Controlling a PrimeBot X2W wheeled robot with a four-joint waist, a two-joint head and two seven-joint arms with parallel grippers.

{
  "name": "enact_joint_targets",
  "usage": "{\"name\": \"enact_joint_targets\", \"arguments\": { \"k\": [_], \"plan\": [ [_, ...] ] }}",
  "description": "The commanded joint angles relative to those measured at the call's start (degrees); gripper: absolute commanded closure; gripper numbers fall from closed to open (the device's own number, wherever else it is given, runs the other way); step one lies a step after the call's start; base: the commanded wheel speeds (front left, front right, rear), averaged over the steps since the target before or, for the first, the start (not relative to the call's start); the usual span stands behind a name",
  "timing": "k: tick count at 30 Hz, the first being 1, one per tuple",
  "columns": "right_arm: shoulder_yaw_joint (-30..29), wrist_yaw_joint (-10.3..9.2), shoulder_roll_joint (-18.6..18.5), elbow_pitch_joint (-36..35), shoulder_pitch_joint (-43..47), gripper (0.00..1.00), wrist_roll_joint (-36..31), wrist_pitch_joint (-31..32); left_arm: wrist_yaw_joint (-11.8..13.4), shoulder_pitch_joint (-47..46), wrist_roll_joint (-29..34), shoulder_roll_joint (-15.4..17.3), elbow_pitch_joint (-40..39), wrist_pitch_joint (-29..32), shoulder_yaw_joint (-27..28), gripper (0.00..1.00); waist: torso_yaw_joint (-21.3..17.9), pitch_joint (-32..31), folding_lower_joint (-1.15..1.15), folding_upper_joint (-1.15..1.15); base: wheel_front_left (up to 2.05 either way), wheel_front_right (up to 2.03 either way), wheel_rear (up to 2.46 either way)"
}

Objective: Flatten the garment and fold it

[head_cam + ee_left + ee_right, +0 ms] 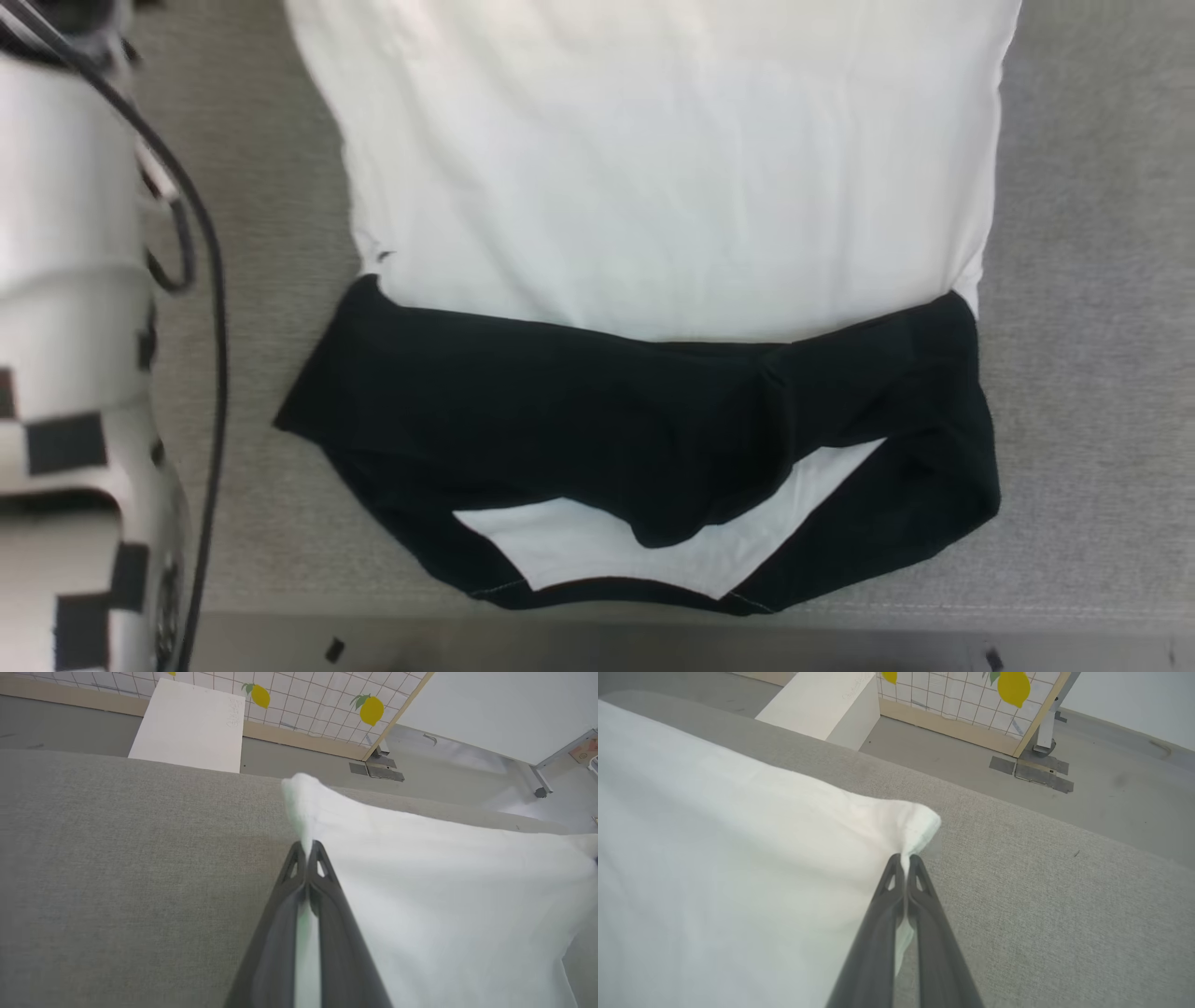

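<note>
garment (672, 187): spread on grey table (1083, 373)
left gripper (307, 847): clamped on a white corner
right gripper (905, 858): clamped on another corner

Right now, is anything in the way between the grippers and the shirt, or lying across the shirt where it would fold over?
Nothing visible. The left gripper and the right gripper are each shut on a white corner of the garment, and only its own black cloth lies across the white panel.
</note>
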Motion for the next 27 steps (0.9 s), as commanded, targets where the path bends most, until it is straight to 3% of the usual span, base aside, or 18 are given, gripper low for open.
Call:
{"name": "enact_joint_targets", "arguments": {
  "k": [1,8,13,27],
  "plan": [
    [-0.5,-0.09,-0.3,-0.2,2.4,1.00,0.9,-0.6,-0.8,2.6,-0.4,0.2,0.3,-0.6,-0.4,1.00,3.2,-9.5,0.00,0.00,0.00,0.00,0.00],
    [-2.2,-0.09,-0.6,-3.7,14.6,1.00,4.1,-1.2,-2.5,15.1,-2.7,1.2,-2.2,-2.5,-1.2,1.00,3.9,-20.1,0.00,0.00,0.00,0.00,0.00],
    [-3.7,-0.09,0.5,-8.5,26.7,1.00,6.2,0.1,-2.7,28.4,-3.7,1.1,-8.9,-2.8,-2.5,1.00,3.6,-25.8,0.00,0.00,0.00,0.00,0.00],
    [-11.8,-0.09,5.1,-19.8,50.7,1.00,7.7,3.7,-1.5,51.7,-6.3,-1.4,-18.5,-6.9,-2.3,1.00,2.1,-29.3,0.00,0.00,0.00,0.00,0.00]
  ]
}}
